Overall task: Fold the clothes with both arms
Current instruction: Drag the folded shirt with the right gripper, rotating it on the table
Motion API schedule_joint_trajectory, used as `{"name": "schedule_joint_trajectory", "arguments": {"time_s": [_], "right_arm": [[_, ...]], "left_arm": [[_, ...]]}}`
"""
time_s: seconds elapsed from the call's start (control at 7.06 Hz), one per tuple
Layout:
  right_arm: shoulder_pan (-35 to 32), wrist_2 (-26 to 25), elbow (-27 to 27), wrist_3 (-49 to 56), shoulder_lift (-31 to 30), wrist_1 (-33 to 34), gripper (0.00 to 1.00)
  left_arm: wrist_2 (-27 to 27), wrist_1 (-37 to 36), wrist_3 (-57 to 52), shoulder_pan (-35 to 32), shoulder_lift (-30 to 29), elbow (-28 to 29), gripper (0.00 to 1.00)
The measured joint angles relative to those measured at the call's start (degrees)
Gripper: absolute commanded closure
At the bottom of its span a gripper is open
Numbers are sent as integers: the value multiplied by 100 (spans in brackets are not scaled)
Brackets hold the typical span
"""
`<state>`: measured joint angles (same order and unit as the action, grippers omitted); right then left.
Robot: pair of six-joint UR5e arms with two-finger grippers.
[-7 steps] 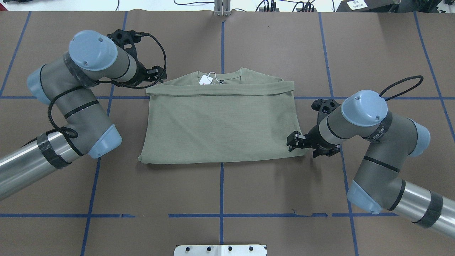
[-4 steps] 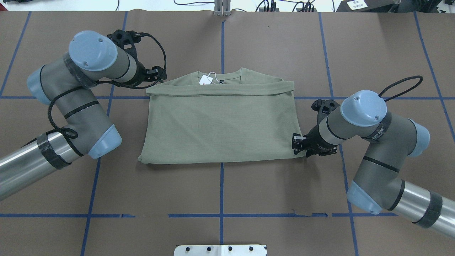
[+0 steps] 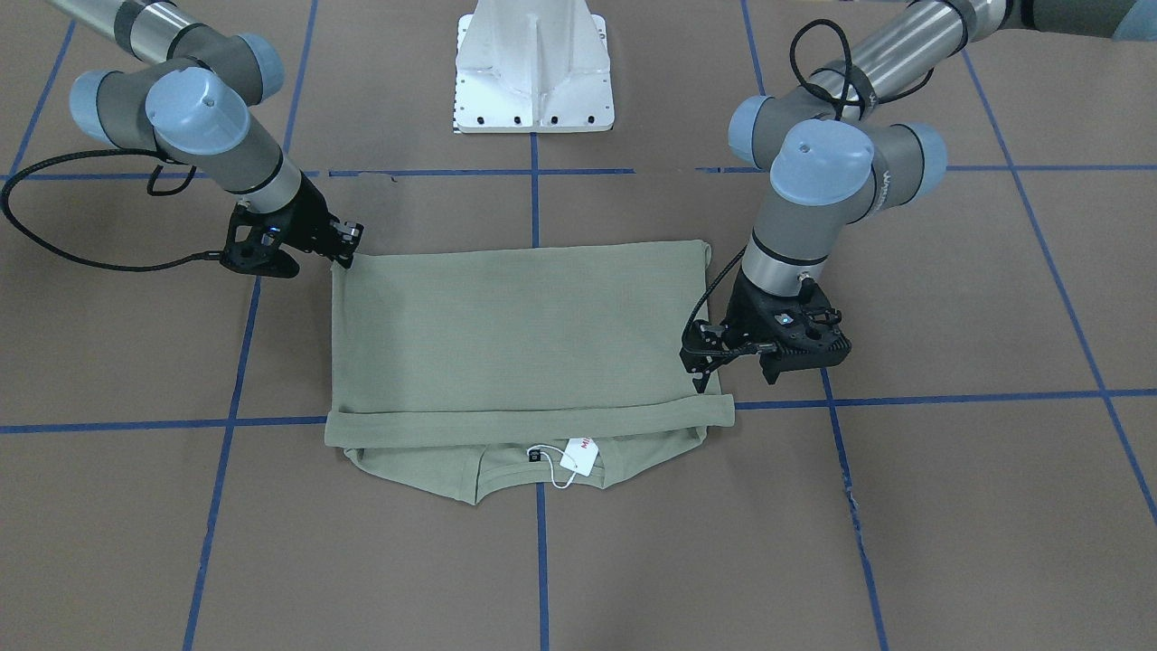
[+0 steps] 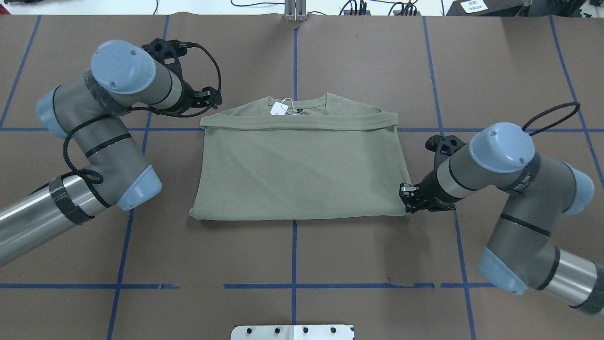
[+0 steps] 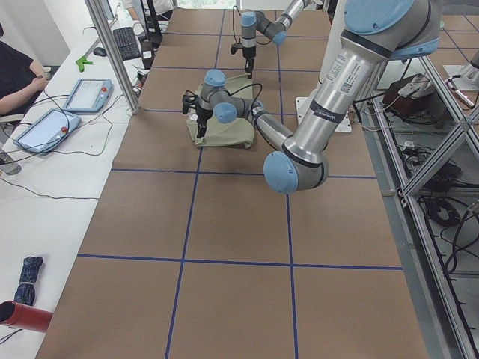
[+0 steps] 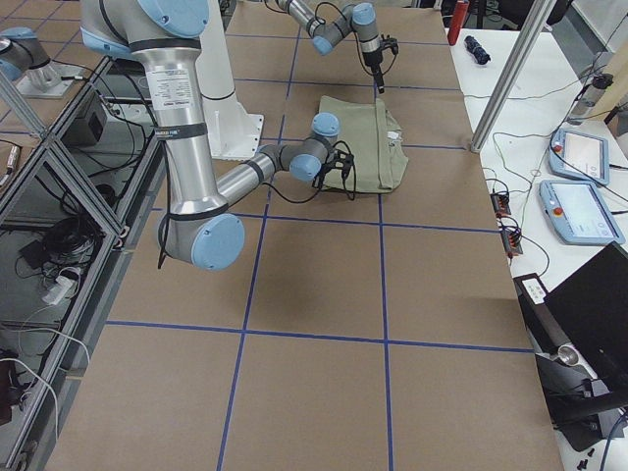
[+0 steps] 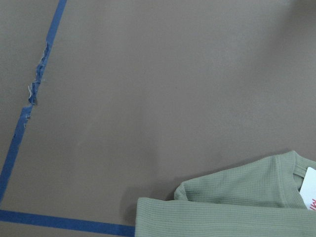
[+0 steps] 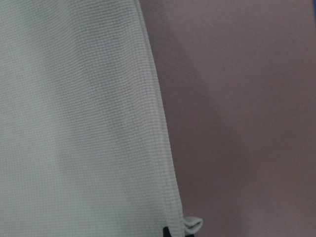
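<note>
The green shirt lies folded flat mid-desk, collar toward the edge away from the robot. The right gripper pinches its corner nearest the robot; the left gripper hangs spread beside the collar-end corner.

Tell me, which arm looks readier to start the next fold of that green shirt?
Probably the right. The right pincer sits on the shirt's robot-side corner, and its wrist view shows that corner close up. The left pincer hangs beside the collar-end corner, its wrist view showing mostly table.
</note>
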<state>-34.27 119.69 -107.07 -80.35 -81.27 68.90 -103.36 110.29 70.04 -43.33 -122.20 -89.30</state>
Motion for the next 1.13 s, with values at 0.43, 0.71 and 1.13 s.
{"name": "schedule_joint_trajectory", "arguments": {"time_s": [0.43, 0.71, 1.13], "right_arm": [[691, 171, -1191, -12, -1406, -1, 100], [1541, 585, -1717, -162, -2102, -16, 43], [2269, 837, -1937, -938, -2239, -55, 0]], "left_arm": [[24, -16, 47, 6, -8, -136, 0], [130, -31, 132, 83, -8, -179, 0], [251, -36, 248, 276, -6, -238, 0]]}}
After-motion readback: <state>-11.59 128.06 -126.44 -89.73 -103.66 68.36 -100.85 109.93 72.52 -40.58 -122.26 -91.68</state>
